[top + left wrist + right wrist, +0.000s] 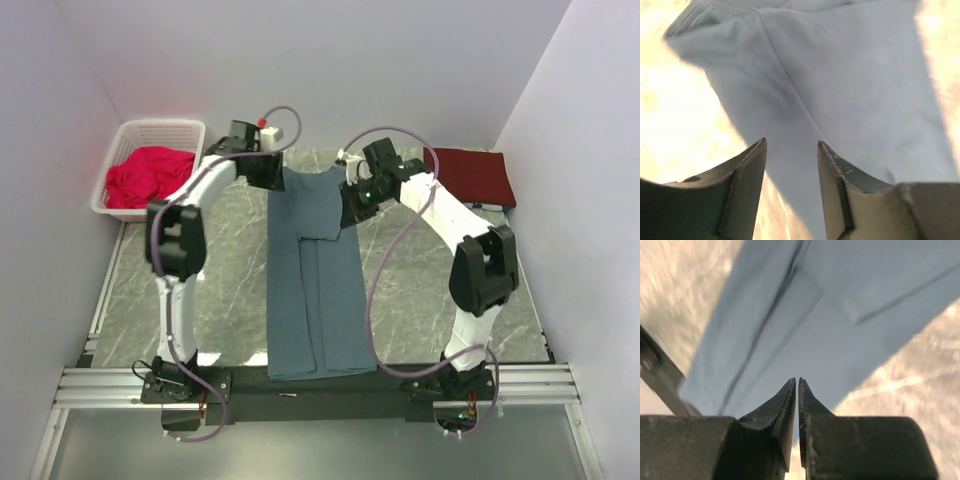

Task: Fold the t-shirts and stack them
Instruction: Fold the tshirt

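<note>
The slate blue-grey t-shirt (315,290) lies folded into a long strip down the middle of the table, from the back to the front edge. It also shows in the left wrist view (850,75) and the right wrist view (790,315). My left gripper (270,176) is open and empty (791,142), just above the shirt's far left edge. My right gripper (350,205) is shut with no cloth seen between its jaws (797,380), over the shirt's far right edge. The dark maroon t-shirt (470,175) lies folded at the back right.
A white basket (180,130) holding bright red cloth (148,175) stands at the back left. The grey marble table (420,290) is walled in by white panels. A metal rail (320,385) runs along the front edge.
</note>
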{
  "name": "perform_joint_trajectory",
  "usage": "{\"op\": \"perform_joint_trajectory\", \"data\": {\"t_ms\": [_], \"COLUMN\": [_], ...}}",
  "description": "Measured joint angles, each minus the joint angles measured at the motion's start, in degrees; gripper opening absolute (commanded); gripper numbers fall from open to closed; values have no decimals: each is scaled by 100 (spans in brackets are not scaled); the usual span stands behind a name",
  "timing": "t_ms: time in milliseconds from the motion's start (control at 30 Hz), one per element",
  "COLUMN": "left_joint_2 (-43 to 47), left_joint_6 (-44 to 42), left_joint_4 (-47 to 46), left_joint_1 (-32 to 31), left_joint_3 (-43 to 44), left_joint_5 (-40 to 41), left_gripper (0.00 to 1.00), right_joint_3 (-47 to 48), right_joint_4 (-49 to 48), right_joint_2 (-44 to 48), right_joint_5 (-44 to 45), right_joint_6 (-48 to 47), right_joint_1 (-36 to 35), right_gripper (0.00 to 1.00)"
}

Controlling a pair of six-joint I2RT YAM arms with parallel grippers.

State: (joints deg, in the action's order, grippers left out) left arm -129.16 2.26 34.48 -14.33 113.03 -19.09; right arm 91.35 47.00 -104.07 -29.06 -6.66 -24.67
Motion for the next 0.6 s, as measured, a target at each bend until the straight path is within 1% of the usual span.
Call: {"op": "perform_joint_trajectory", "data": {"t_ms": [33, 67, 100, 133, 167, 200, 267, 333, 433, 600], "left_joint_2": [339, 719, 970, 1279, 1530, 1749, 1930, 1937, 1705, 1178], "left_joint_6": [37, 81, 131, 199, 306, 376, 494, 610, 741, 811], "left_joint_4": [-70, -173, -267, -352, -442, -546, -730, -876, -896, -857], "left_joint_1": [42, 101, 140, 175, 192, 197, 164, 133, 94, 92], "left_joint_3": [-310, -632, -861, -1130, -1368, -1622, -2024, -2463, -2988, -3126], "left_joint_5": [-118, -267, -382, -540, -708, -892, -1178, -1366, -1495, -1537], "left_gripper": [51, 48, 48, 43, 41, 38, 36, 35, 34, 32], "right_joint_3": [170, 234, 275, 315, 330, 356, 391, 424, 459, 533], "right_joint_4": [-188, -339, -439, -560, -699, -796, -999, -1182, -1370, -1622], "right_joint_2": [-212, -348, -444, -579, -717, -859, -1150, -1451, -1812, -2210], "right_joint_5": [-111, -188, -245, -356, -455, -553, -713, -815, -857, -793], "right_joint_6": [234, 385, 511, 688, 841, 992, 1237, 1445, 1624, 1805], "right_joint_1": [74, 140, 157, 164, 162, 155, 155, 155, 155, 168], "right_gripper": [13, 13, 13, 13, 13, 13, 13, 13, 13, 12]}}
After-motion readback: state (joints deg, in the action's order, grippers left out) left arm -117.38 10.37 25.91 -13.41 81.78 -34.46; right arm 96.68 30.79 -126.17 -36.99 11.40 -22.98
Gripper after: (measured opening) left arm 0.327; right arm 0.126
